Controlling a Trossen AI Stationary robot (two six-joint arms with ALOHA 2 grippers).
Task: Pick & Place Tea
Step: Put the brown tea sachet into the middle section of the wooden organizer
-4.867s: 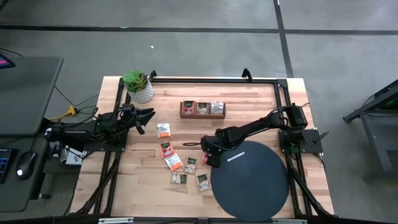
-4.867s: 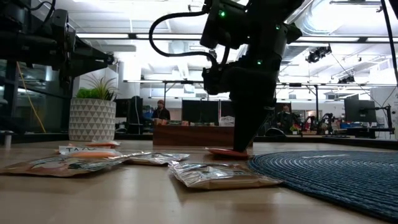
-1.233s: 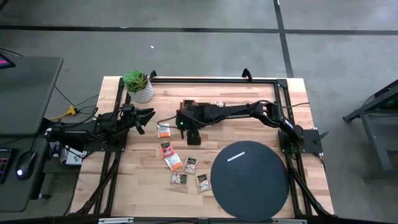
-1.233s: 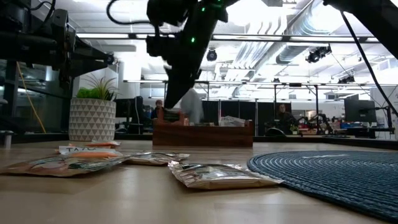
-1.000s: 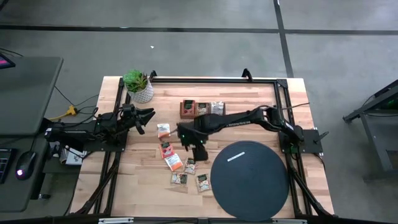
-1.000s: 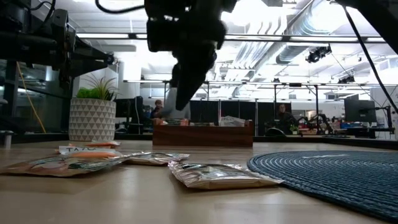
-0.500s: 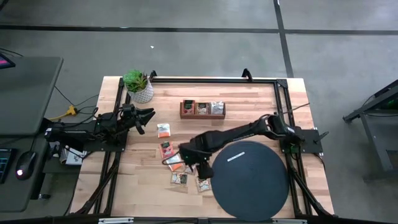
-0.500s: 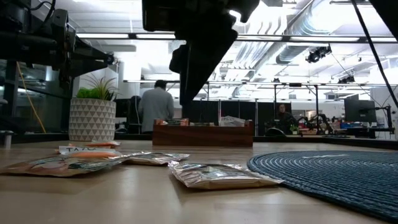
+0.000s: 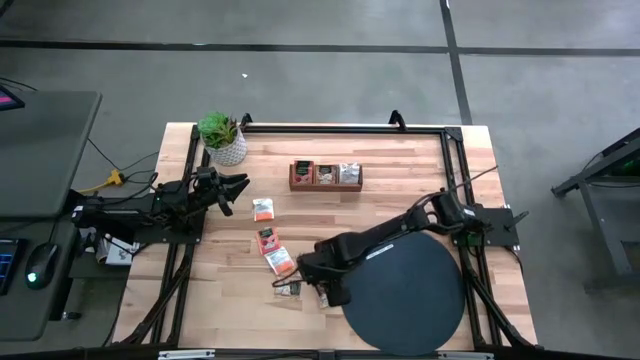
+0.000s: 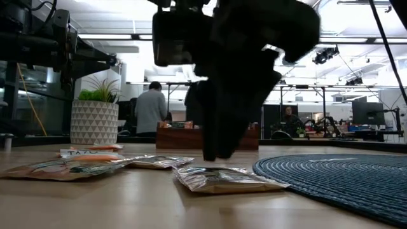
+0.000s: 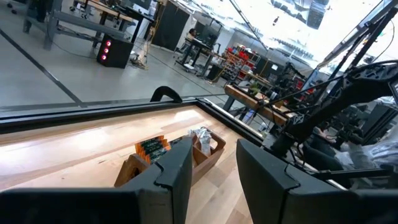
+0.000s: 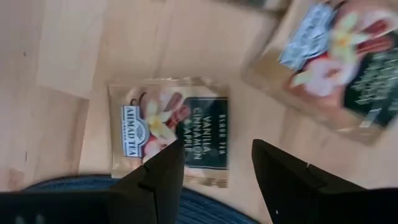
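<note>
Wood tray at the desk's far edge just got a sachet, and your right hand has swung back, fingers spread and empty, over the vanilla sachet by the black mat. That's the next pick; left hand idles, parted, near the left edge.

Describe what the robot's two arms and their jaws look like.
Both arms are dark, nearly black, built of slim jointed links, with black cables looping along them. The left gripper ends in two flat, angular dark fingers with stepped inner edges. The right gripper has the same blocky dark fingers. No markings or logos are legible on either arm.
</note>
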